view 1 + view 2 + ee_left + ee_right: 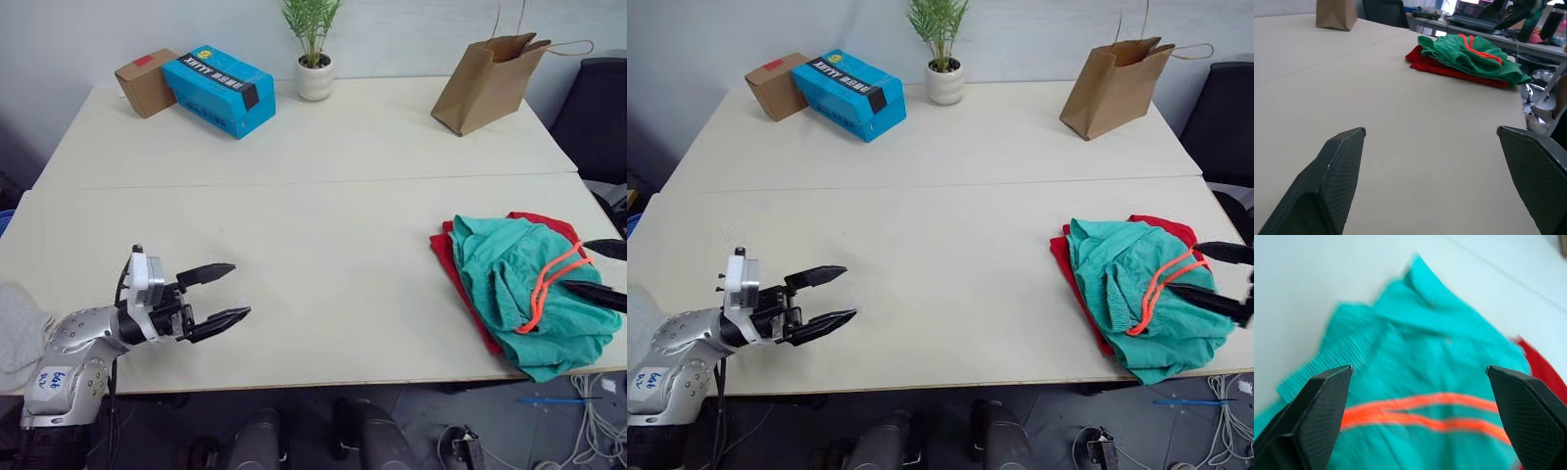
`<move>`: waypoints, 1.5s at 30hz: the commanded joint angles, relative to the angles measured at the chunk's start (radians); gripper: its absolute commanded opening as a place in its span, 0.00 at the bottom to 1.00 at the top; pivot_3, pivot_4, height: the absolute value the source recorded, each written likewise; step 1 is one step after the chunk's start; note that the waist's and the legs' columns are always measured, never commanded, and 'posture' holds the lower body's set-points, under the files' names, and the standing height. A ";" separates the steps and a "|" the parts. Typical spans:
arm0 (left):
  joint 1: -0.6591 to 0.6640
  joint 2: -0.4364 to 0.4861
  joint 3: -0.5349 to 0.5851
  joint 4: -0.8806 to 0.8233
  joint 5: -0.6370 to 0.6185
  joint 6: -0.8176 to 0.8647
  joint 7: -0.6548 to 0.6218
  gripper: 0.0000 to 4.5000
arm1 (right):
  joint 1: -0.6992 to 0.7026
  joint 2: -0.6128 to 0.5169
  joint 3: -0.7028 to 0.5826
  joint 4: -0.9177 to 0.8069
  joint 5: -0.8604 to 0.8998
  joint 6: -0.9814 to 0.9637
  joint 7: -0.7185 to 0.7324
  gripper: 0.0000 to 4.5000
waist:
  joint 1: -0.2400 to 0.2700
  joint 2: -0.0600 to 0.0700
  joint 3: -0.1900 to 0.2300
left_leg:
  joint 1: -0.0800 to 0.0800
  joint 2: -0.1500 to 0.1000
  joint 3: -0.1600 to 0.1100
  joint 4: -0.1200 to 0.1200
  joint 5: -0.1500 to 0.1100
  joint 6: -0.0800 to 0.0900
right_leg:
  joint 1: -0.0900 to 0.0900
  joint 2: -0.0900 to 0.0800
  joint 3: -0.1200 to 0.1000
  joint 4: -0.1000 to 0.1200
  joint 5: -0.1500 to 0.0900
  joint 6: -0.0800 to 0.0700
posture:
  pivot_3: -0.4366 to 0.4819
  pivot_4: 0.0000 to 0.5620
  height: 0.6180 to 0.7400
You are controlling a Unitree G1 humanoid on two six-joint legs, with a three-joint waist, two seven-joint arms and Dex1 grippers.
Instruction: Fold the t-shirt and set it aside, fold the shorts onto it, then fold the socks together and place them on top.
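Across the whole field of my head camera lay a wide cream desk (323, 235), made of two tops pushed together with a seam running side to side, set against a pale wall. Beyond its right edge I could see a dark chair and, in the left wrist view, another desk with a lit screen.

Along the far edge stood a brown paper bag (487, 82) at the right, a blue carton (219, 90) leaning against a small cardboard box (145, 82) at the left, and a white potted plant (314, 59) between them. None of these sat near my arms.

At the near right corner the teal shorts (516, 289) lay bunched on top of the red t-shirt (446, 257), of which I saw just an edge showing around them. The orange drawstring (547, 284) looped across the shorts. A scrap of grey fabric (20, 333), perhaps the socks, rested at the near left edge; I could not be sure.

My left claw (220, 294) hovered over bare desk near the front left, its fingers spread wide and holding nothing, pointed toward the garments well apart from it. My right claw (1415, 396) hung over the shorts, fingers wide apart and empty, one fingertip (596, 294) just above the teal cloth.
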 commanded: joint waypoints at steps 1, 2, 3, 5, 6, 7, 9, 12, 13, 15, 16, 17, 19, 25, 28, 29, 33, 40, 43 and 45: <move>0.039 0.002 0.081 -0.012 0.000 -0.019 0.047 1.00 | 0.003 0.133 0.079 -0.197 0.018 -0.112 -0.059 1.00 | -0.003 0.000 0.000 | 0.000 0.000 0.000 -0.001 0.002 0.002 | 0.000 0.000 0.000 0.001 0.000 0.000 | 0.48 0.27 1.00; 0.065 -0.007 0.107 -0.025 0.010 -0.034 0.074 1.00 | 0.001 0.187 0.126 -0.230 0.007 -0.155 -0.061 1.00 | -0.004 0.000 0.000 | 0.001 0.000 0.000 -0.001 0.002 0.002 | 0.000 0.000 0.000 0.002 0.000 0.000 | 0.48 0.27 1.00; 0.092 -0.016 0.130 -0.041 0.010 -0.039 0.095 1.00 | -0.002 0.227 0.155 -0.248 0.000 -0.196 -0.061 1.00 | -0.004 0.000 0.000 | 0.001 0.001 0.000 -0.001 0.002 0.001 | -0.001 0.001 0.000 0.002 0.000 0.000 | 0.48 0.27 1.00; 0.170 -0.037 0.189 -0.078 0.022 -0.062 0.143 1.00 | -0.014 0.309 0.225 -0.266 -0.027 -0.283 -0.071 1.00 | -0.004 0.000 0.000 | 0.001 0.001 0.000 -0.002 0.003 -0.002 | -0.001 0.001 0.000 0.003 -0.001 -0.001 | 0.48 0.27 1.00; 0.217 -0.052 0.226 -0.101 0.021 -0.073 0.168 1.00 | -0.020 0.349 0.263 -0.268 -0.043 -0.338 -0.069 1.00 | -0.003 0.000 0.000 | 0.001 0.001 0.000 -0.001 0.003 -0.003 | -0.001 0.001 0.000 0.003 -0.001 -0.001 | 0.48 0.27 1.00; 0.264 -0.074 0.268 -0.121 0.034 -0.097 0.201 1.00 | -0.025 0.385 0.301 -0.271 -0.054 -0.381 -0.066 1.00 | -0.003 -0.001 0.000 | 0.001 0.001 0.000 -0.001 0.003 -0.003 | -0.001 0.000 0.000 0.002 -0.001 -0.001 | 0.48 0.27 1.00; 0.352 -0.132 0.358 -0.163 0.036 -0.128 0.276 1.00 | -0.030 0.450 0.352 -0.269 -0.052 -0.437 -0.067 1.00 | -0.004 -0.003 0.000 | 0.001 0.001 0.000 0.000 0.002 -0.002 | 0.000 0.000 0.000 0.002 -0.001 -0.001 | 0.48 0.27 1.00; 0.479 -0.223 0.489 -0.227 0.008 -0.126 0.393 1.00 | -0.010 0.503 0.423 -0.313 -0.016 -0.420 -0.064 1.00 | -0.002 -0.004 0.000 | 0.000 0.001 0.000 0.002 -0.002 0.004 | 0.000 -0.001 0.000 0.002 0.000 -0.001 | 0.48 0.27 1.00; 0.520 -0.248 0.526 -0.244 -0.001 -0.127 0.416 1.00 | -0.002 0.507 0.439 -0.329 -0.003 -0.406 -0.061 1.00 | -0.001 -0.004 0.000 | 0.000 0.000 0.000 0.002 -0.002 0.005 | 0.000 -0.001 0.000 0.002 0.000 -0.002 | 0.48 0.27 1.00; 0.604 -0.308 0.607 -0.261 -0.015 -0.109 0.497 1.00 | 0.006 0.514 0.463 -0.355 0.032 -0.382 -0.054 1.00 | -0.001 -0.005 -0.001 | 0.001 0.000 -0.001 0.003 -0.004 0.004 | 0.001 -0.002 0.000 0.002 0.000 -0.002 | 0.48 0.27 1.00; 0.635 -0.335 0.639 -0.260 -0.025 -0.110 0.524 1.00 | 0.008 0.514 0.473 -0.365 0.047 -0.370 -0.050 1.00 | -0.001 -0.006 -0.001 | 0.001 0.000 -0.001 0.003 -0.004 0.003 | 0.001 -0.002 0.000 0.002 0.000 -0.002 | 0.48 0.27 1.00; 0.677 -0.372 0.682 -0.251 -0.029 -0.109 0.567 1.00 | 0.008 0.518 0.482 -0.375 0.059 -0.367 -0.048 1.00 | 0.000 -0.006 -0.001 | 0.001 0.000 -0.001 0.003 -0.005 0.003 | 0.001 -0.002 0.000 0.001 -0.001 -0.002 | 0.48 0.27 1.00; 0.732 -0.441 0.755 -0.244 -0.071 -0.091 0.663 1.00 | 0.004 0.520 0.499 -0.389 0.077 -0.369 -0.029 1.00 | -0.001 -0.009 -0.003 | 0.000 0.001 -0.002 0.003 -0.005 0.002 | 0.001 -0.001 0.000 0.000 -0.002 -0.004 | 0.48 0.27 1.00; 0.860 -0.515 0.810 -0.253 -0.139 0.031 0.821 1.00 | 0.008 0.520 0.536 -0.430 0.108 -0.363 0.003 1.00 | -0.001 -0.017 -0.006 | 0.000 0.001 -0.002 0.003 -0.006 0.002 | 0.001 0.000 0.000 -0.003 -0.004 -0.003 | 0.48 0.27 1.00; 0.881 -0.461 0.787 -0.295 -0.158 0.077 0.808 1.00 | 0.000 0.524 0.554 -0.426 0.103 -0.356 -0.007 1.00 | 0.009 -0.019 -0.007 | 0.000 0.001 -0.005 0.005 -0.007 0.000 | 0.001 0.001 -0.001 -0.004 -0.005 -0.003 | 0.48 0.27 1.00; 0.893 -0.409 0.778 -0.324 -0.170 0.121 0.796 1.00 | -0.009 0.523 0.559 -0.422 0.106 -0.344 -0.012 1.00 | 0.011 -0.020 -0.008 | -0.001 0.001 -0.006 0.005 -0.008 0.000 | 0.002 0.002 -0.001 -0.004 -0.005 -0.003 | 0.48 0.27 1.00; 0.901 -0.216 0.775 -0.372 -0.130 0.253 0.828 1.00 | -0.041 0.511 0.572 -0.437 0.142 -0.283 -0.015 1.00 | 0.013 -0.020 -0.009 | -0.002 0.008 -0.007 0.006 -0.009 -0.002 | 0.005 0.009 -0.001 -0.014 -0.004 -0.005 | 0.48 0.27 1.00; 0.816 0.025 0.693 -0.337 -0.004 0.480 0.936 1.00 | -0.073 0.524 0.601 -0.490 0.166 -0.223 -0.025 1.00 | -0.004 -0.021 -0.009 | 0.000 0.007 -0.002 0.002 -0.010 0.001 | 0.000 0.007 0.002 -0.001 -0.005 -0.008 | 0.48 0.27 1.00; 0.785 0.081 0.645 -0.310 0.087 0.508 0.940 1.00 | -0.070 0.525 0.605 -0.505 0.164 -0.209 -0.036 1.00 | -0.004 -0.021 -0.009 | 0.001 0.008 -0.002 0.002 -0.009 -0.003 | -0.002 0.008 0.001 0.003 -0.008 -0.012 | 0.48 0.27 1.00; 0.749 0.099 0.625 -0.278 0.120 0.514 0.924 1.00 | -0.067 0.523 0.603 -0.504 0.156 -0.209 -0.047 1.00 | -0.004 -0.021 -0.009 | 0.002 0.008 -0.002 0.002 -0.009 -0.004 | -0.002 0.008 0.001 0.005 -0.008 -0.012 | 0.48 0.27 1.00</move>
